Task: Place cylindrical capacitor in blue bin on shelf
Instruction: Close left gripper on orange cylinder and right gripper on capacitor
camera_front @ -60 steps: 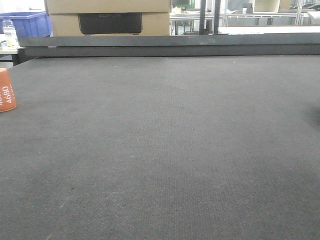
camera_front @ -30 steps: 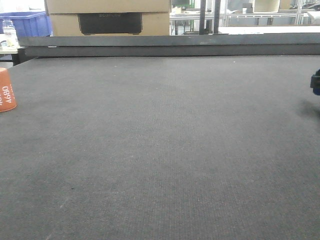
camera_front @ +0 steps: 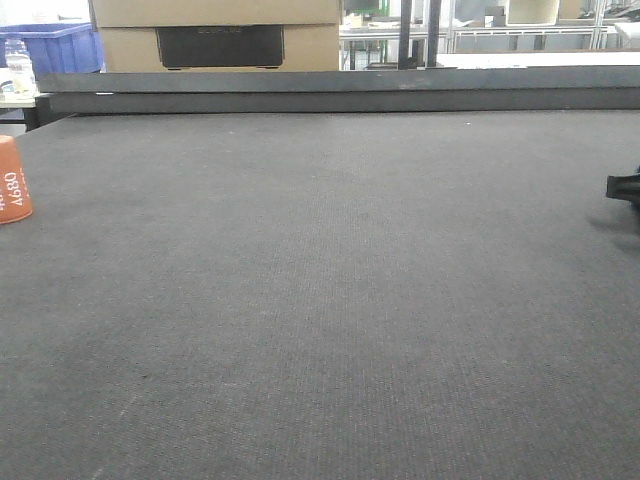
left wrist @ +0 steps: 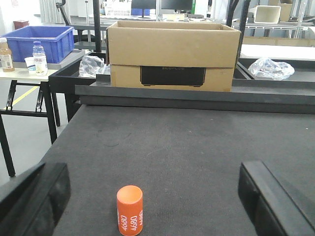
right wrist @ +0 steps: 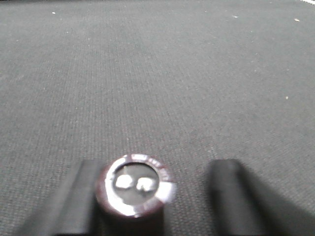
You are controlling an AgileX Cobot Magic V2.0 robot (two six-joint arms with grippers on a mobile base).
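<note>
— Dark grey felt tabletop [camera_front: 320,300] fills the front view. Where is our part?

— The orange-red cylindrical capacitor [camera_front: 12,180] with white numerals stands upright at the far left edge. A black sliver of the right pincer [camera_front: 626,187] pokes in at the right edge, well apart from it.

— And the left wrist view?

— The left pincer [left wrist: 153,177] gapes wide and holds nothing. The capacitor stands between its fingers, off-centre, touching neither. A brown cardboard box [left wrist: 172,51] sits beyond, and a blue plastic bin [left wrist: 39,42] further off.

— Right wrist view?

— Blurred. The right pincer is spread, with a dark maroon cylinder [right wrist: 135,189] with a silvery end against one finger and a gap to the other. I judge it unclamped.

— Advice?

— Centre the left pincer on the capacitor, drop to mid-height, and squeeze gently so it stays upright.
</note>
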